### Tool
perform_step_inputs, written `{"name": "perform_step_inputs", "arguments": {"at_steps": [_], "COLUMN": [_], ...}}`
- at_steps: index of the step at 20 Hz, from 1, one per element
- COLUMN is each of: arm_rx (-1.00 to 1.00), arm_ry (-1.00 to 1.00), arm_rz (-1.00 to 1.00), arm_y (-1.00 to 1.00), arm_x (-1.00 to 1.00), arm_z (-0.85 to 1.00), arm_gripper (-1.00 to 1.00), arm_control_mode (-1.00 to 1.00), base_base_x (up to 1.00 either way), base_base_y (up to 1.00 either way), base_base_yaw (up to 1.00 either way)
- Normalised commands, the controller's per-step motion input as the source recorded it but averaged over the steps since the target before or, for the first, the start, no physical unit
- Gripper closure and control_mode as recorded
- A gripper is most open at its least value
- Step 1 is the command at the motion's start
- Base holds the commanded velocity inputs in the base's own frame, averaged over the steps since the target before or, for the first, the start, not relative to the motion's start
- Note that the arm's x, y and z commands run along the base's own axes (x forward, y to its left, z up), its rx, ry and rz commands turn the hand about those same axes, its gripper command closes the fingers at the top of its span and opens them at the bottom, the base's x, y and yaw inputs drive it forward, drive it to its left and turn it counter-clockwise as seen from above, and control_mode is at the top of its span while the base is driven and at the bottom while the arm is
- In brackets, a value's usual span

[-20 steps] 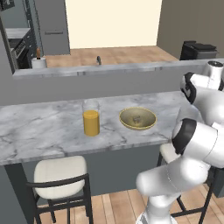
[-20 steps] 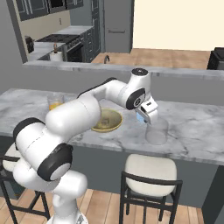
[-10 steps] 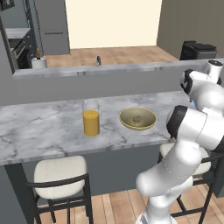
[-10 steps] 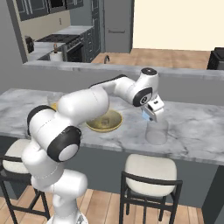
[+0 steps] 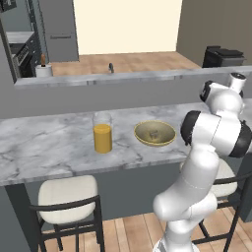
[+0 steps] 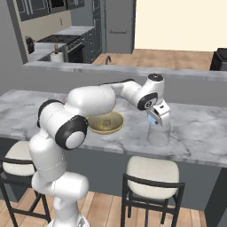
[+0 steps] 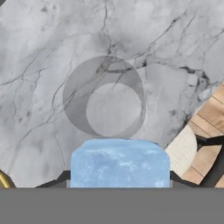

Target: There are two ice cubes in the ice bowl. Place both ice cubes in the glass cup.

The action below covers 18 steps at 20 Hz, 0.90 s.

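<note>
Right now my pincer (image 6: 156, 119) is clamped on one ice cube (image 7: 120, 162), held up just short of the glass cup (image 6: 158, 134), which stands near the bench's front edge. Its bottom looks bare, so nothing is delivered yet. The second cube (image 5: 154, 133) sits in the ice bowl (image 5: 155, 134), just beside.

marble counter (image 5: 49, 142) running across left base view, 9 to 3 o'clock | tall glass with orange liquid (image 5: 102, 133) standing upright on it | cushioned stool (image 5: 66, 197) sitting below at 7 o'clock | second stool (image 6: 153, 175) showing at 5 o'clock in right base view
</note>
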Motion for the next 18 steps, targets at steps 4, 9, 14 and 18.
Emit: {"name": "perform_step_inputs", "arguments": {"at_steps": [4, 9, 14, 18], "arm_rx": [0.0, 0.0, 0.0, 0.0], "arm_ry": [0.0, 0.0, 0.0, 0.0], "arm_rz": [0.0, 0.0, 0.0, 0.0], "arm_y": [-0.19, -0.21, -0.14, -0.08], "arm_x": [0.25, 0.21, 0.24, 0.25], "arm_z": [-0.06, 0.0, -0.03, -0.07], "arm_gripper": [1.0, 1.0, 1.0, 1.0], "arm_control_mode": [-1.0, -1.0, -1.0, -1.0], "base_base_x": [0.0, 0.0, 0.0, 0.0], "base_base_y": [0.0, 0.0, 0.0, 0.0], "base_base_yaw": [0.0, 0.0, 0.0, 0.0]}}
